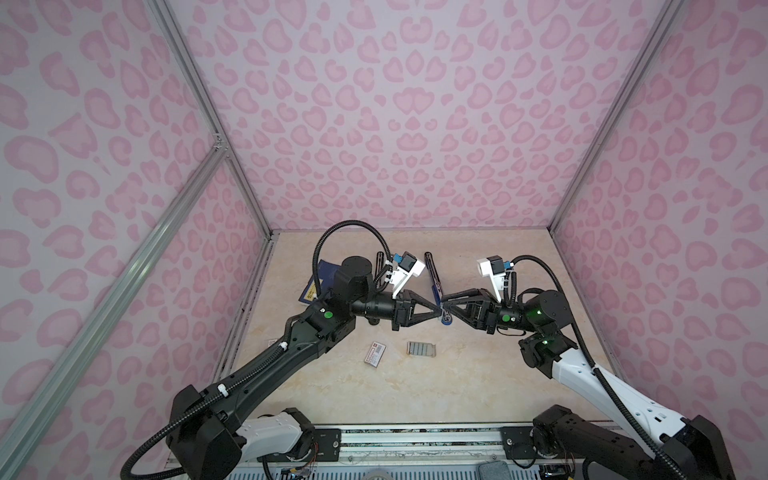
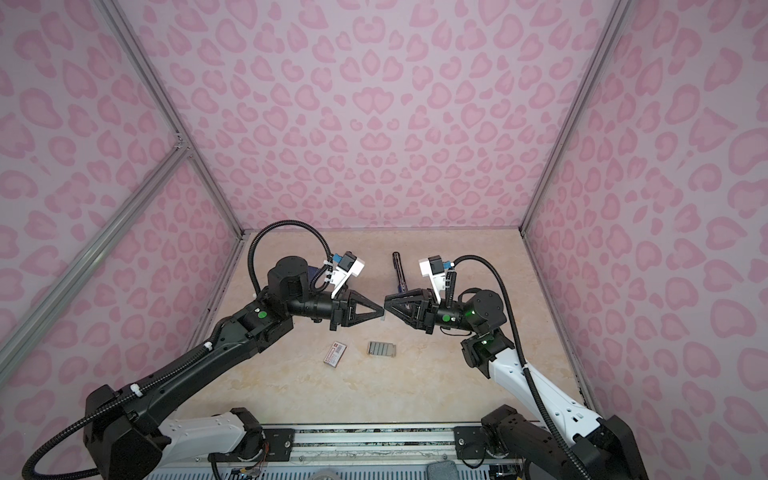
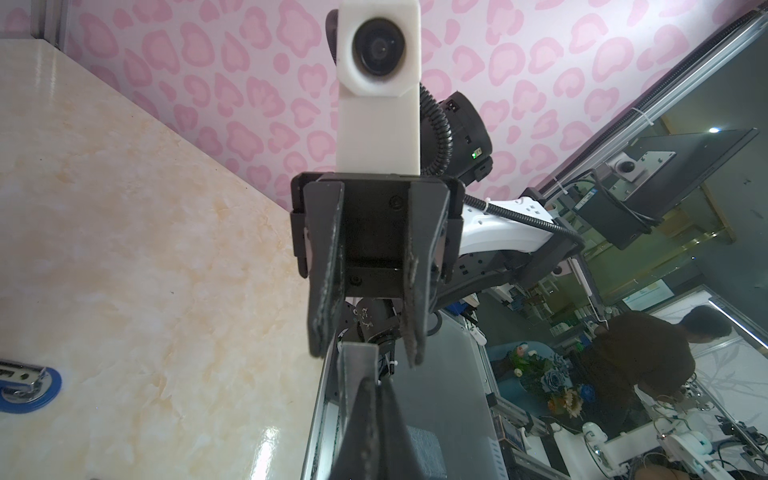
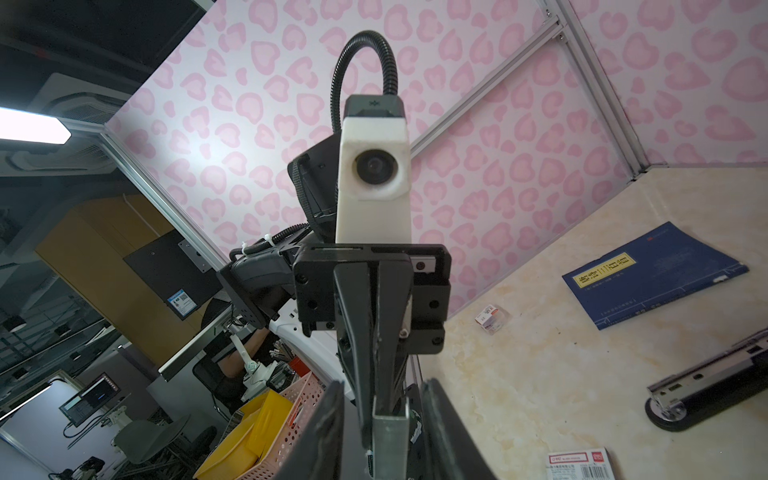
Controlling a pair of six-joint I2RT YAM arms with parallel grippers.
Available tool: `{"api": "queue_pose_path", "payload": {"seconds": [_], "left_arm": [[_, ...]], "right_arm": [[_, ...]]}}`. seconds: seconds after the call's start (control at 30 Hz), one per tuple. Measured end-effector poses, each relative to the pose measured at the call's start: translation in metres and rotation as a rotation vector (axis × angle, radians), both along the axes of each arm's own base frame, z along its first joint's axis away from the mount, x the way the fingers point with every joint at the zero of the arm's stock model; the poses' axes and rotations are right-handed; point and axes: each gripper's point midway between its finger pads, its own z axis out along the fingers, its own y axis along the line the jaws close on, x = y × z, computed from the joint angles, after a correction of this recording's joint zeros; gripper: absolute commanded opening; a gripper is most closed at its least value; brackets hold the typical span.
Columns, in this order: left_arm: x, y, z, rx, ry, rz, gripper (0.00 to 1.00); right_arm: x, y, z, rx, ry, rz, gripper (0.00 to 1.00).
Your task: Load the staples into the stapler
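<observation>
- The red-and-white box (image 1: 375, 353) is lying toward the front of the bench (image 1: 415, 395). The staples (image 1: 422, 349) are sitting just to its right as a ribbed grey block, well apart from both arms.
- The left pincer (image 1: 438, 311) is hovering above mid-bench, clamping tight on a single staple strip (image 4: 388, 432) that is sticking out past its tips.
- The stapler (image 1: 433, 274) is lying just behind the point where the arms are meeting, with its metal end showing in the left wrist view.
- The right pincer (image 1: 445, 304) is facing the left one tip to tip. Its jaws are standing apart on either side of the strip, not yet pinching it.
- A hand-over of the strip seems to be going on. Next, the right pincer is likely needing to close squarely on the strip before the left lets go, then line the strip up with the rail.
</observation>
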Motion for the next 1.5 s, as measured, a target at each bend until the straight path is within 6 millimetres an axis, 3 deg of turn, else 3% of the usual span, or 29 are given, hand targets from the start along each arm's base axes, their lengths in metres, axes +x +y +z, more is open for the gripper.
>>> {"api": "queue_pose_path", "payload": {"seconds": [0.4, 0.93, 1.17, 1.33, 1.43, 1.5], "left_arm": [[0.001, 0.000, 0.000, 0.002, -0.001, 0.009, 0.04], [0.002, 0.000, -0.001, 0.005, 0.000, 0.014, 0.04], [0.001, 0.000, 0.000, 0.004, 0.000, 0.012, 0.30], [0.004, 0.006, 0.004, -0.001, -0.016, 0.050, 0.40], [0.009, 0.014, -0.001, 0.008, -0.014, 0.094, 0.44], [0.014, 0.023, -0.006, 0.018, -0.014, 0.145, 0.51]], "right_arm": [[0.000, 0.001, -0.003, -0.005, 0.014, 0.010, 0.28], [0.000, 0.004, -0.005, -0.002, 0.035, 0.023, 0.13], [-0.001, 0.003, -0.005, -0.009, 0.027, 0.020, 0.12], [0.000, 0.001, -0.007, -0.021, 0.014, 0.003, 0.11], [0.005, -0.004, -0.006, -0.033, 0.004, -0.027, 0.12], [0.012, -0.009, -0.006, -0.049, 0.000, -0.065, 0.11]]}}
